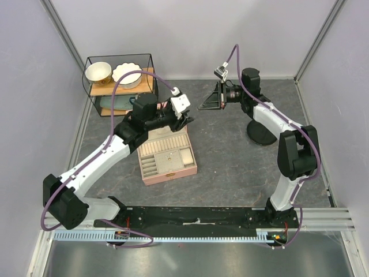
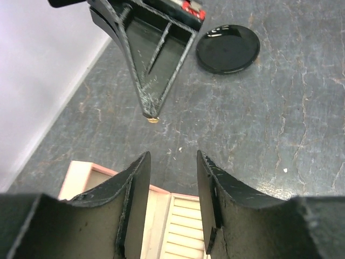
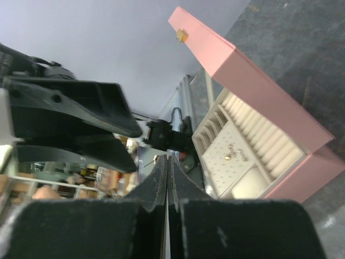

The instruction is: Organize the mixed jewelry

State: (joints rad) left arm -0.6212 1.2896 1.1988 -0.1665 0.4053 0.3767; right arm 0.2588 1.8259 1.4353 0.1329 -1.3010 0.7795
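The open pink box [image 1: 167, 157] lies mid-table; tiny pale gold pieces [image 3: 232, 154] sit on its cream insert and also show in the top view [image 1: 171, 154]. My right gripper [image 1: 200, 107] points left, jaws shut, and pinches a tiny gold piece [image 2: 153, 120] at its tip well above the floor. My left gripper [image 1: 185, 119] hovers over the box's far edge [image 2: 156, 190], open and empty [image 2: 172, 156], facing the right gripper's fingers [image 2: 148, 59]. In the right wrist view my right gripper [image 3: 166, 159] is shut, with the left gripper's fingers [image 3: 70, 124] close by. The silvery chain is not in view.
A black round disc stand [image 2: 227, 48] sits on the grey floor under the right arm [image 1: 262, 136]. A wire-framed shelf [image 1: 120, 83] with two bowls stands at the back left. Pale walls enclose the table.
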